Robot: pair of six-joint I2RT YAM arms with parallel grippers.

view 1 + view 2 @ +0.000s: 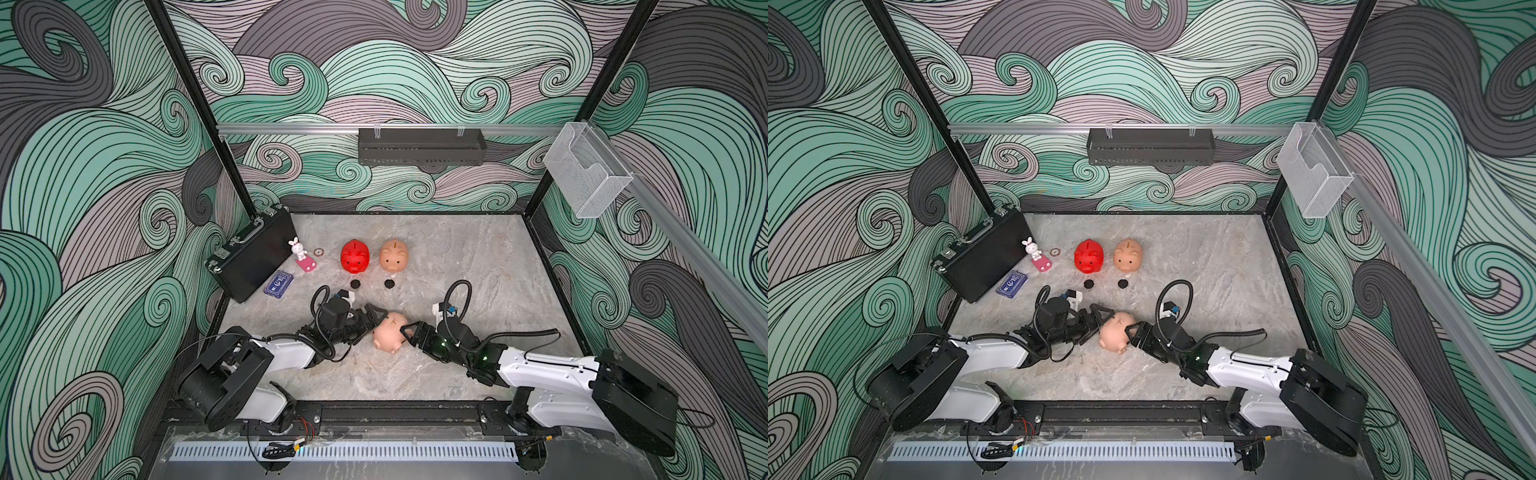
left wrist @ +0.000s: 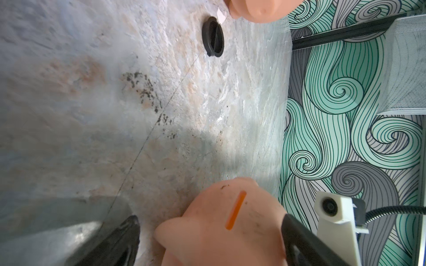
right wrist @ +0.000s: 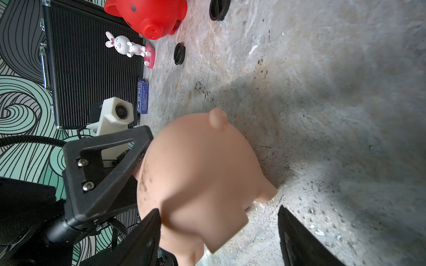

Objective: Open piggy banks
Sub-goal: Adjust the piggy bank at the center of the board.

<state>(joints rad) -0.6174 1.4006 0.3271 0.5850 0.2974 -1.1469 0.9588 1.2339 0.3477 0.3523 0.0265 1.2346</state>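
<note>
Left to right on the counter [image 1: 478, 270]: a black case [image 1: 253, 257] stands at the far left edge, with a blue card [image 1: 278, 284] lying just by its near corner. Next to that is a white rabbit [image 1: 300, 251] on a pink base, then a small round disc [image 1: 318, 251].

After that the red pig [image 1: 355, 256] sits upright at the far side, with the far pink pig [image 1: 394, 256] just right of it, not touching. Each has a black plug lying loose on the counter right in front of it: one [image 1: 355, 284] before the red pig, one [image 1: 389, 284] before the pink one.

The near pink pig [image 1: 390, 337] is tipped on its side in the middle of the counter, between the two arms, with its slot [image 2: 235, 210] showing in the left wrist view. I can't tell whether its plug is in.

The left pincer [image 1: 374, 320] comes at it from the left with the jaws spread wide. One finger [image 2: 304, 239] is against the pig, and the other [image 2: 124, 237] is a bit off it.

The right pincer [image 1: 409, 334] comes in from the right, also wide. One finger [image 3: 145, 235] is on the pig's back end, the other [image 3: 299, 241] is clear of it with bare counter between.
</note>
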